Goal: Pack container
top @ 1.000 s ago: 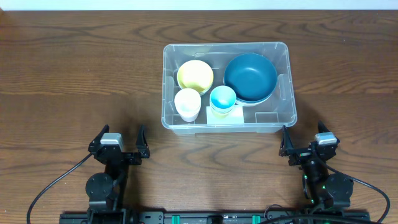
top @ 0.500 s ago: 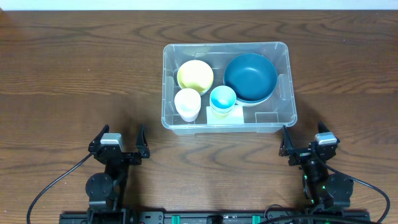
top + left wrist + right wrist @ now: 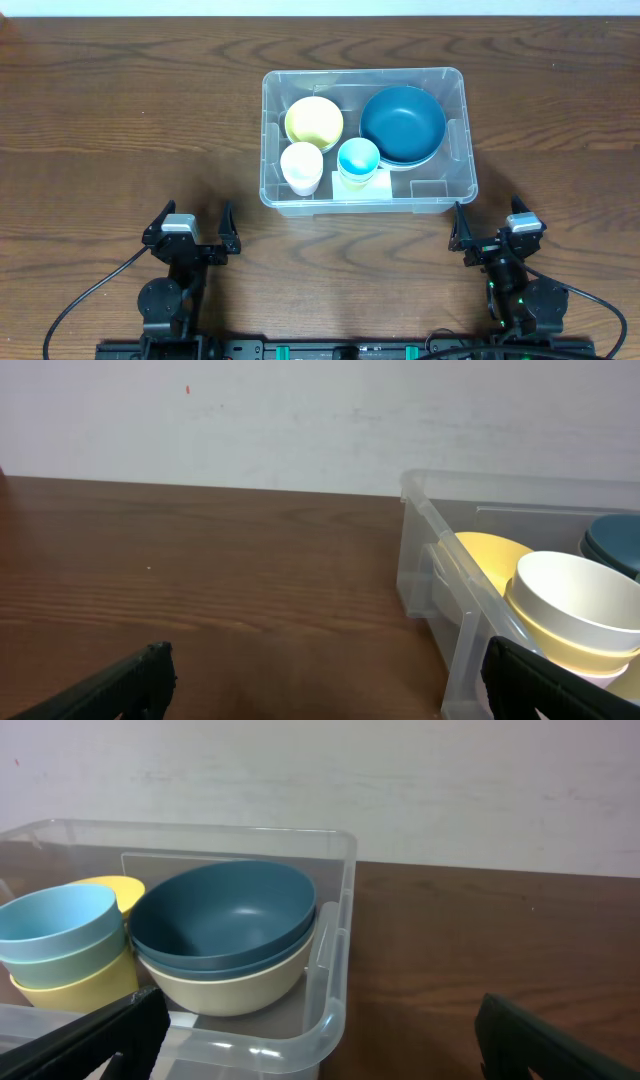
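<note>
The left gripper and the right gripper sit low and well apart, each on a folded arm, both pointing forward. Each has its jaws spread wide and holds nothing. In the wrist views the dark left fingertips and right fingertips show only at the bottom corners.

From your left gripper, bare table lies open from 9 to 12 o'clock, and the container blocks 1 o'clock. From your right gripper it stands at 11 o'clock. Inside, the dark blue bowl, yellow bowl, white cup and light blue cup crowd the floor, leaving a gap at its 5 o'clock corner.
</note>
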